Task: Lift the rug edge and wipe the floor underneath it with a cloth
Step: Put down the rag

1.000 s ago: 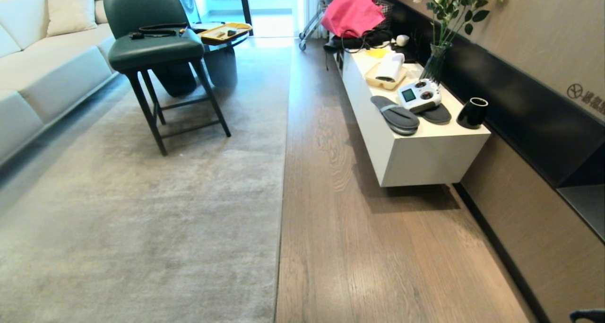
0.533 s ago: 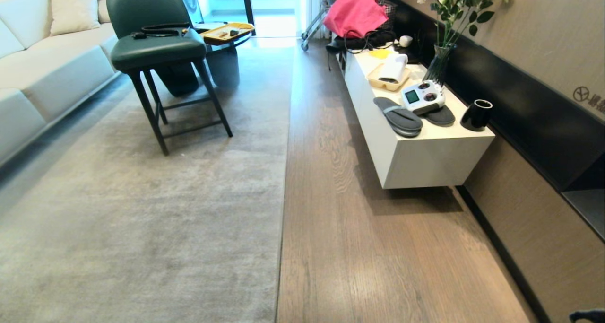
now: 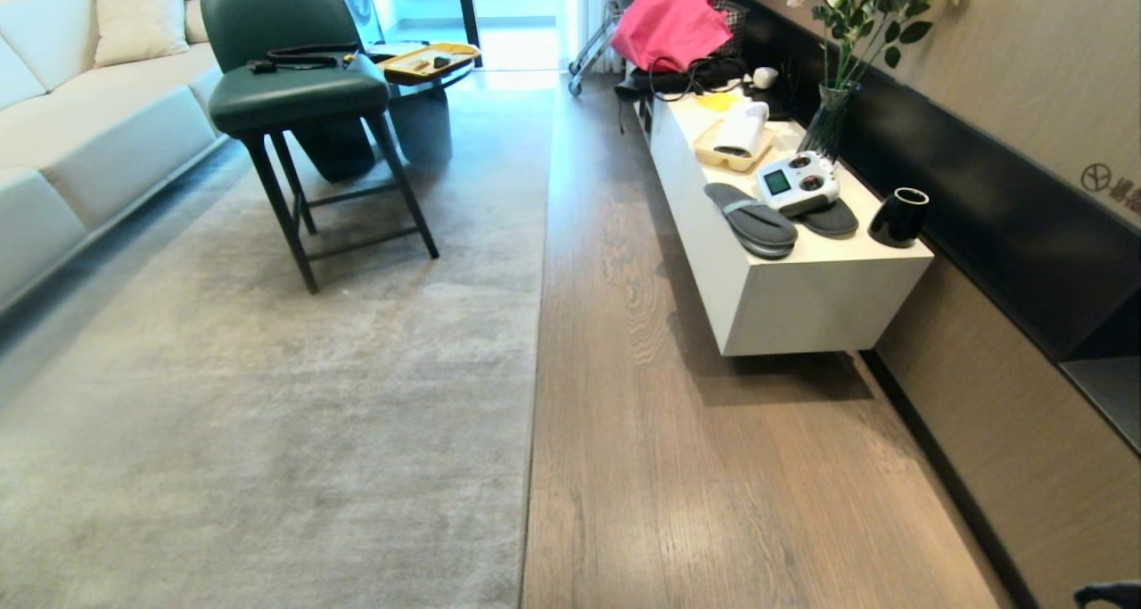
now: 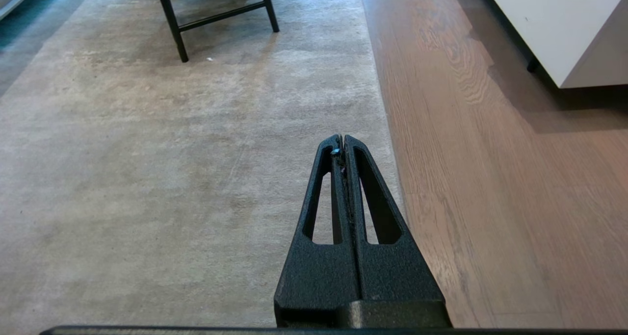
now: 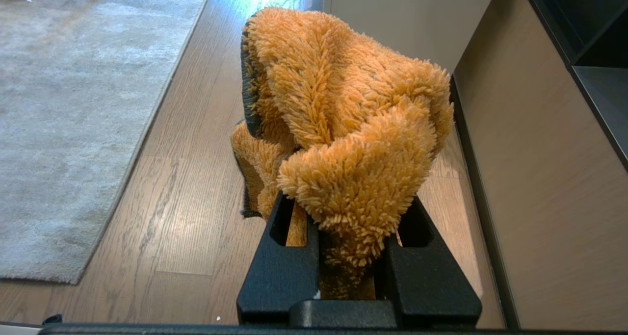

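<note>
The pale grey rug (image 3: 267, 431) covers the left of the room, and the rug edge (image 3: 533, 350) runs straight away from me beside the brown plank floor (image 3: 713, 484). It lies flat. In the left wrist view my left gripper (image 4: 342, 139) is shut and empty, hovering over the rug just inside the rug edge (image 4: 387, 124). The right wrist view shows my right gripper (image 5: 346, 202) shut on the fuzzy orange cloth (image 5: 343, 109), which bunches over the fingers and hides their tips. It hangs above the floor (image 5: 196, 143), to the right of the rug edge (image 5: 147, 129).
A green chair (image 3: 294, 92) stands on the rug, with a white sofa (image 3: 80, 136) at far left. A low white cabinet (image 3: 802, 297) along the right wall carries slippers, a controller, a black cup and a vase. A pink bag (image 3: 669, 20) sits at the back.
The whole head picture shifted slightly at first, so the camera moved; since then it is still. Neither gripper nor any object shows movement.
</note>
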`<state>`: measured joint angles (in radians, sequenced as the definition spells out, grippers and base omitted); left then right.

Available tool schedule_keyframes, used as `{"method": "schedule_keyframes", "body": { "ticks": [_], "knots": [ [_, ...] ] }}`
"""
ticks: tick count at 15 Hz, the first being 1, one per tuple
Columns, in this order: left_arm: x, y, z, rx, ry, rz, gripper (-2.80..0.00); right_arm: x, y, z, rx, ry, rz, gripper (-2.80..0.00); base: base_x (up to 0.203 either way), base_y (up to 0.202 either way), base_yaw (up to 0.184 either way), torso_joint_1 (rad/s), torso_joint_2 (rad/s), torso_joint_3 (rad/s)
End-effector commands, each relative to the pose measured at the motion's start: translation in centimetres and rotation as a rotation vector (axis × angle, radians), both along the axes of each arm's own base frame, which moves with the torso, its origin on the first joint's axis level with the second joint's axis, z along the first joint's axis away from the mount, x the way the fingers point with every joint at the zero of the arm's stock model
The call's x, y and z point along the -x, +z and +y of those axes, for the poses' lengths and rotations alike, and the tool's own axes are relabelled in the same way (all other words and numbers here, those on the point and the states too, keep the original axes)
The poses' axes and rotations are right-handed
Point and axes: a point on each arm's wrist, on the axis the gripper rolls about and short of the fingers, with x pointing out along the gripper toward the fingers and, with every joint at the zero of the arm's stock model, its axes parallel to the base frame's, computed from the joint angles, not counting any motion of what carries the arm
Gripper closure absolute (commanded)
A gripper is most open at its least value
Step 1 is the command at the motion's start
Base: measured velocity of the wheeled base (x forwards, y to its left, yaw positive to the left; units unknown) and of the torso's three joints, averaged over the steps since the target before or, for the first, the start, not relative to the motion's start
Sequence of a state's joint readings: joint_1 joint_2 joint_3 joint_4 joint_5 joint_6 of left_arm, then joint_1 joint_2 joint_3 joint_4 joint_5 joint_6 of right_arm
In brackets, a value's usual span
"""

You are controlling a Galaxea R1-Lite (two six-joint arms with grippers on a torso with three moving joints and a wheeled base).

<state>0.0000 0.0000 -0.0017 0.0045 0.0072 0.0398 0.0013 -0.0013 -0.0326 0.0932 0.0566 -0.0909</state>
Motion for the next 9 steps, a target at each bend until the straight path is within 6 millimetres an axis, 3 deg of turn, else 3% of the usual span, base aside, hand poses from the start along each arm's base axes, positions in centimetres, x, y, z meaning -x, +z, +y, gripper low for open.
{"method": "schedule_keyframes", "body": {
  "ticks": [1,7,9],
  "knots": [
    [0.0,0.0,0.0,0.000,0.000,0.000,0.00,0.0,0.0,0.0,0.000,0.000,0.002,0.00,0.000,0.000,0.000,0.000,0.00,0.000],
    [0.0,0.0,0.0,0.000,0.000,0.000,0.00,-0.8,0.3,0.0,0.013,0.001,0.117,0.00,0.000,0.000,0.000,0.000,0.00,0.000],
    [0.0,0.0,0.0,0.000,0.000,0.000,0.00,-1.6,1.8,0.0,0.021,0.029,0.179,0.00,0.000,0.000,0.000,0.000,0.00,0.000]
  ]
}}
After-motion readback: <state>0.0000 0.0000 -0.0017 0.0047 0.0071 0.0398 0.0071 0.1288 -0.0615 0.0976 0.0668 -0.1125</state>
